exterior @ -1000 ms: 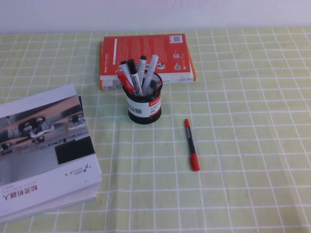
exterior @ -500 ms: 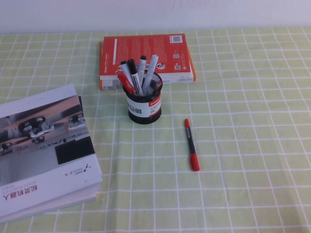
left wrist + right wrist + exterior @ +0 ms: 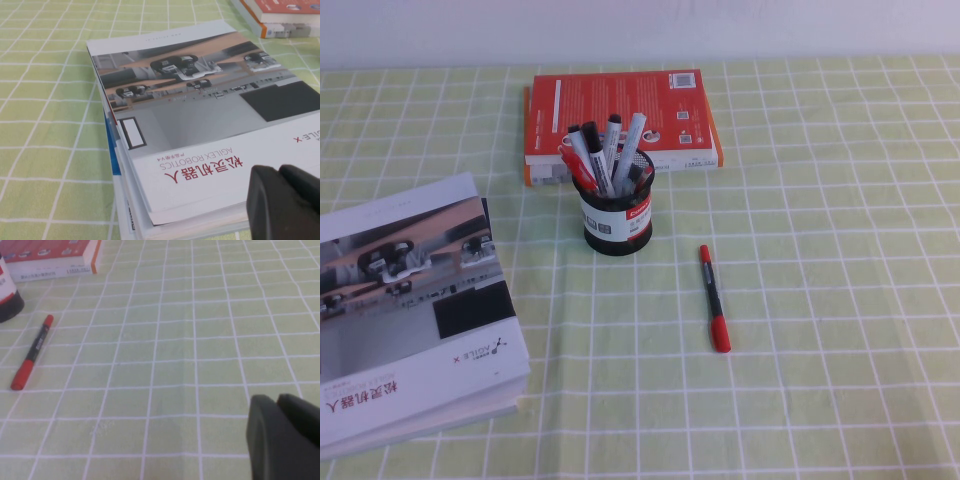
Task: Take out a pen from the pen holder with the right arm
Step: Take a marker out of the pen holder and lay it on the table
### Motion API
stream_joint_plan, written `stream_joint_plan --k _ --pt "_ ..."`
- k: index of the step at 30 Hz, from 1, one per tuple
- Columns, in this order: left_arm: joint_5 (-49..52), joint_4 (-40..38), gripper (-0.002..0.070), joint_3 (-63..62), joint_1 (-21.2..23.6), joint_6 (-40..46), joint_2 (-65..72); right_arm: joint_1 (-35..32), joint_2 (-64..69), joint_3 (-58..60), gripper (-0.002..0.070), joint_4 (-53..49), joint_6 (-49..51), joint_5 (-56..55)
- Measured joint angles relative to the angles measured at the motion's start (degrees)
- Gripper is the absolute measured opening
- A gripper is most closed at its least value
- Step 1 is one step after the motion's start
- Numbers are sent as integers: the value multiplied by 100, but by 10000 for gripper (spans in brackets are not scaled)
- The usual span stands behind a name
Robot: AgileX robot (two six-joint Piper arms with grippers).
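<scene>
The right gripper (image 3: 278, 401) has its jaws pressed together on nothing. It hangs low over bare checked tablecloth (image 3: 190, 340), well apart from the pens. The left gripper (image 3: 279, 171) is likewise closed and empty, sitting just above the near corner of the stack of manuals (image 3: 200, 130). Neither arm reaches into the high view.

Over the last second nothing has shifted: no pen, holder or book has moved and the right jaws have stayed closed. We read that as a pause, not a working stroke. One red pen (image 3: 714, 298) already lies flat on the cloth, at about four o'clock from the pen holder (image 3: 616, 218) and clear of it. So either the removal is done and the arm has backed off, or this pen was simply there from the start (we cannot tell which from here).

Counting outward:
- Two grippers, both empty.
- One loose red pen.
- One black mesh pen holder near the table's middle, standing upright.
- About six markers (image 3: 610, 150) in it, though the caps crowd together and our count is not firm.
- One red book (image 3: 620, 115) at twelve o'clock from the holder, just behind it.
- One stack of manuals at eight o'clock.
</scene>
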Motion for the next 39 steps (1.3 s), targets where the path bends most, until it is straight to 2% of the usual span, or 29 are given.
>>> stream_joint_plan --k 4,14,24,31,39 --pt "0 0 -5 0 0 0 0 0 0 0 -13 425 0 -318" --pt "0 0 -5 0 0 0 0 0 0 0 -12 2466 0 -1751" --pt "0 0 -5 0 0 0 0 0 0 0 -12 2687 0 -1881" --pt "0 0 -5 0 0 0 0 0 193 -287 -12 2684 -236 -1245" --pt "0 0 -5 0 0 0 0 0 2554 -1991 -12 2263 -381 478"
